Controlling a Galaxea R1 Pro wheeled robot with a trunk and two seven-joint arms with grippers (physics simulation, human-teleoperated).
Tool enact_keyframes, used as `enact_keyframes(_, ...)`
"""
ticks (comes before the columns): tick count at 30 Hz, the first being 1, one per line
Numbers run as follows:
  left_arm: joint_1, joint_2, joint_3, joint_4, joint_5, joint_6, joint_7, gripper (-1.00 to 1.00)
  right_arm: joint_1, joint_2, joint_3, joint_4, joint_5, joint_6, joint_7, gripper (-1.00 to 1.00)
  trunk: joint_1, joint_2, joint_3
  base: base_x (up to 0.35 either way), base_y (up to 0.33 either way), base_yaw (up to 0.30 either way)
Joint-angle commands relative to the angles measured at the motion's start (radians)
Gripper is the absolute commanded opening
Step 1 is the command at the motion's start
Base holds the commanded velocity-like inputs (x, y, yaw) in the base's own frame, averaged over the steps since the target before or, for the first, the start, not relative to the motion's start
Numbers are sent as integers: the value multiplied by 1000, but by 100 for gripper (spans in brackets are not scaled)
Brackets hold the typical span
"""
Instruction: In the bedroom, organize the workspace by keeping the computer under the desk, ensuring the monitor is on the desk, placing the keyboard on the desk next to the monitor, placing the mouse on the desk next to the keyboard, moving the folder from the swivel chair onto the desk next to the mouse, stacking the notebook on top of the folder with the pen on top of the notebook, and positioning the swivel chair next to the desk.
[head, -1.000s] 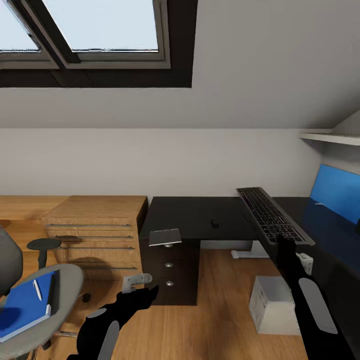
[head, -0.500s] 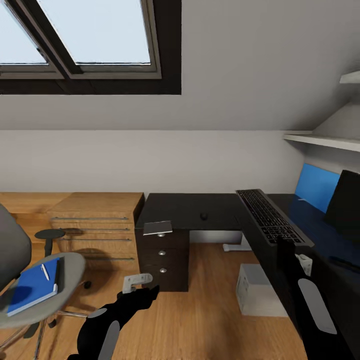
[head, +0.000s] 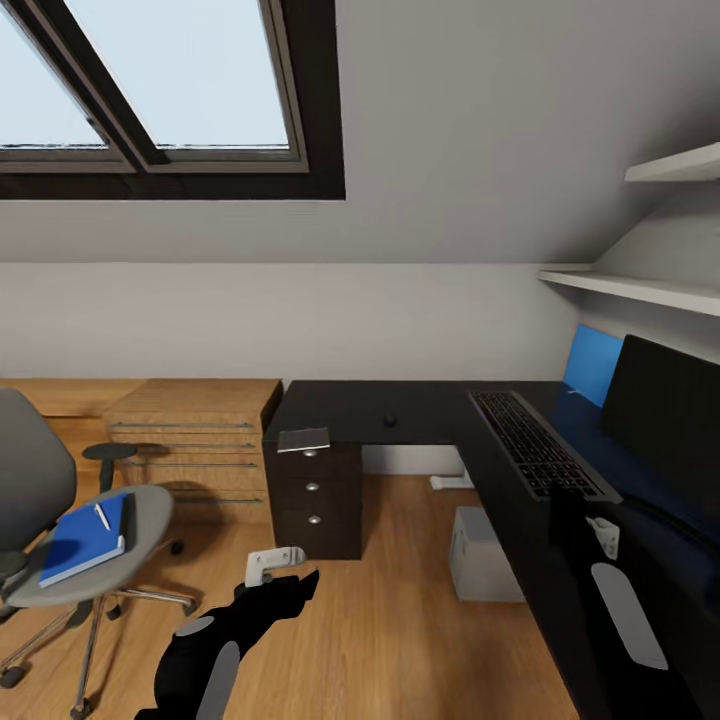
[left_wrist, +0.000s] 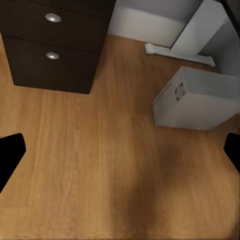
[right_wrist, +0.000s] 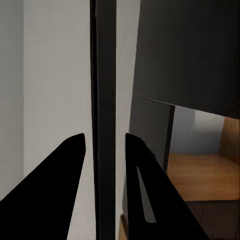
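My right gripper (head: 568, 497) is shut on the near end of the slim black keyboard (head: 533, 441). The keyboard reaches over the black desk (head: 340, 410) in front of the monitor (head: 662, 418); whether it touches the top I cannot tell. In the right wrist view the keyboard (right_wrist: 105, 115) stands edge-on between the fingers (right_wrist: 70, 165). The tiny mouse (head: 390, 421) lies on the desk. The computer (head: 480, 553) (left_wrist: 197, 97) stands on the floor under it. On the swivel chair (head: 150, 520) lies the blue folder (head: 78, 540) with the pen (head: 102, 516). A flat grey notebook (head: 303, 439) rests on the desk corner. My left gripper (head: 300, 583) (left_wrist: 120, 150) hangs open above the floor.
A light wood drawer unit (head: 190, 440) stands left of the desk, whose black drawers (head: 313, 500) (left_wrist: 50, 45) face me. A white desk leg (left_wrist: 195, 30) is behind the computer. Wall shelves (head: 630, 285) hang above the monitor. Wood floor (head: 390, 620) lies between chair and desk.
The whole view has drawn back, bringing the monitor and shelves into the picture. The keyboard stays in my right gripper, and both arms keep their pose.
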Motion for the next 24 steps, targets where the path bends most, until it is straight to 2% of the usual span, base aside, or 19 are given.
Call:
enact_keyframes(1,-1,0,0,-1,9,5,6,100,-1,0,-1,-1,-6,3,-5,-100,-4,6,2,-335,-182,0)
enact_keyframes(17,-1,0,0,-1,9,4,6,100,-1,1,1,41,-7,3,-2,-100,-66,118,52,-335,-183,0)
enact_keyframes(24,-1,0,0,-2,9,5,6,100,-1,1,2,45,-9,6,0,-100,-66,118,52,-334,-183,0)
